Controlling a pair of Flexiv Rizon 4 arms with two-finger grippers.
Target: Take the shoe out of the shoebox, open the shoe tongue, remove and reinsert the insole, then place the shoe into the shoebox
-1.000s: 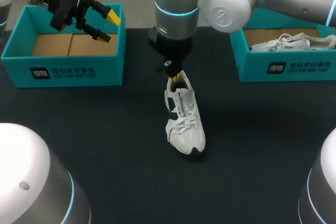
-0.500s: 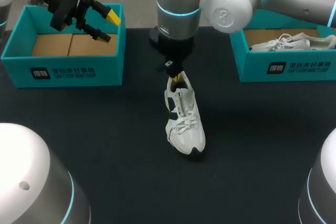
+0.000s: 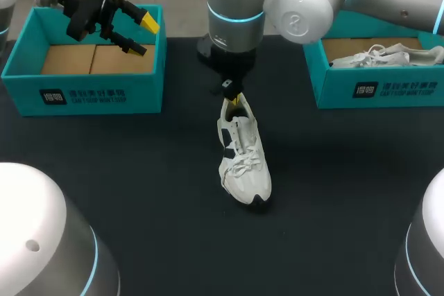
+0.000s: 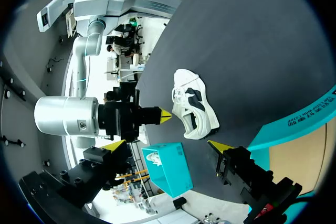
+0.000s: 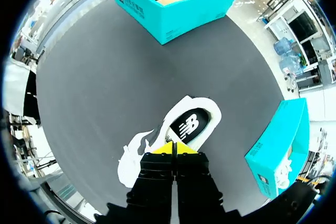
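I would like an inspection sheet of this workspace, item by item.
Surface: black table.
Job's things: white shoe upright on the table, dark insole inside; empty teal shoebox at left.
Clutter: second shoebox at right holding another white shoe.
Grippers: left gripper open above the empty teal shoebox; right gripper shut at the shoe's heel opening.
Cables: some on the robot's arms.
Surroundings: a room with desks and water jugs.

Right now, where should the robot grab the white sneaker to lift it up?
Probably by the heel rim, from above: the white sneaker sits upright on its sole with its opening facing up, and the right gripper hangs over that end.
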